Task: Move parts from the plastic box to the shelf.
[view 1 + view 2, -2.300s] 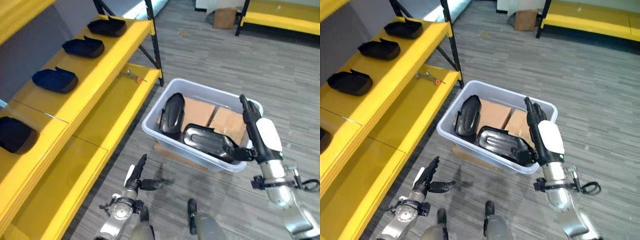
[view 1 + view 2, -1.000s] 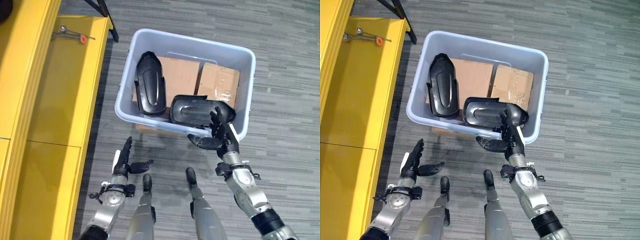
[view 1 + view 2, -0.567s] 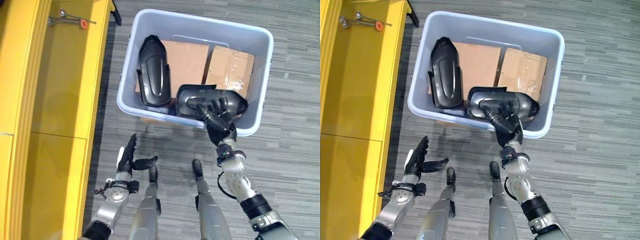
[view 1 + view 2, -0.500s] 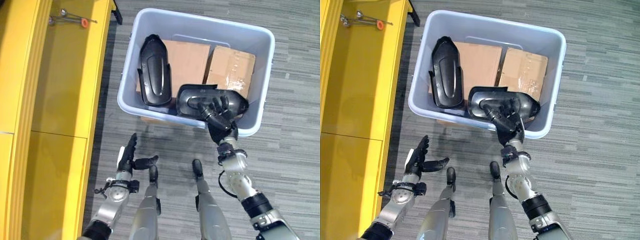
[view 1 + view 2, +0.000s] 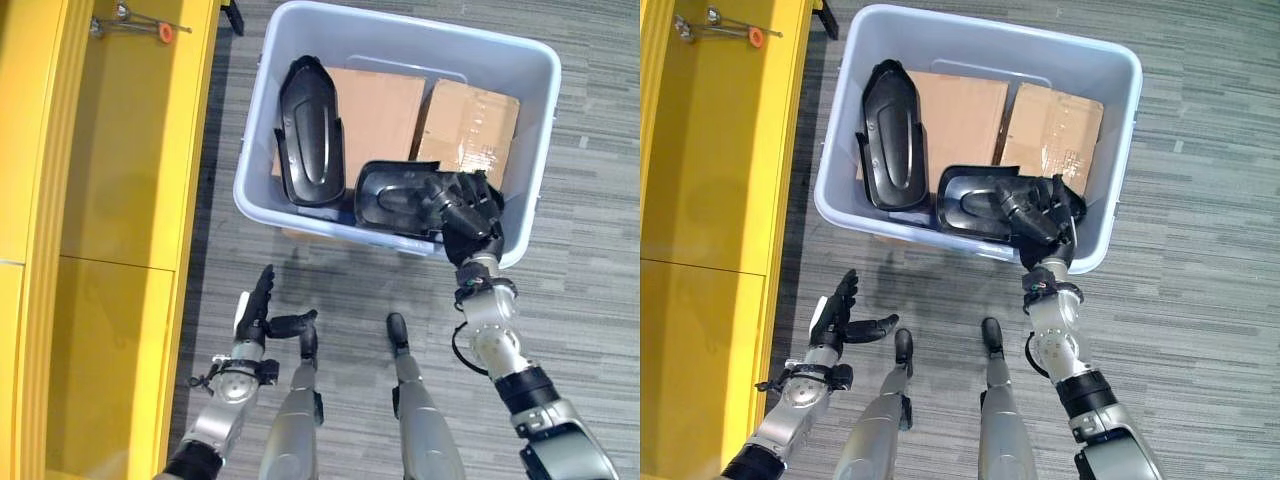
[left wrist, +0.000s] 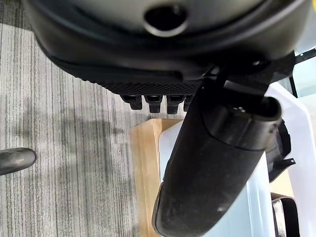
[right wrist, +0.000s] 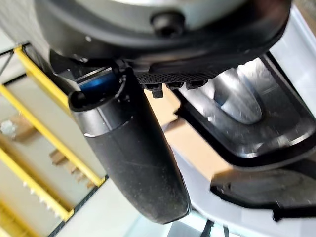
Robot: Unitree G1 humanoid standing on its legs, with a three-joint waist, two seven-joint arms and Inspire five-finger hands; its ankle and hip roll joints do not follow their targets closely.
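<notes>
A pale grey plastic box (image 5: 400, 25) stands on the floor, holding two black moulded parts. One long part (image 5: 310, 130) leans at the box's left side. The other part (image 5: 395, 200) lies along the near wall. My right hand (image 5: 468, 218) reaches over the near rim and hovers over that part's right end, fingers spread and nearly straight, thumb out. In the right wrist view the glossy part (image 7: 256, 123) lies just past the thumb (image 7: 133, 158). My left hand (image 5: 255, 312) hovers open, well above the floor, in front of the box and apart from it.
Two cardboard pieces (image 5: 385, 105) line the box's bottom. The yellow shelf (image 5: 110, 200) runs along the left, with an orange-handled tool (image 5: 130, 22) on its far end. A wooden base (image 6: 145, 173) shows under the box. Grey plank floor surrounds the box.
My right hand has come down from high above the box's right side to just over the near part's right end. The camera has tilted down towards the box. The left hand has come lower too.
</notes>
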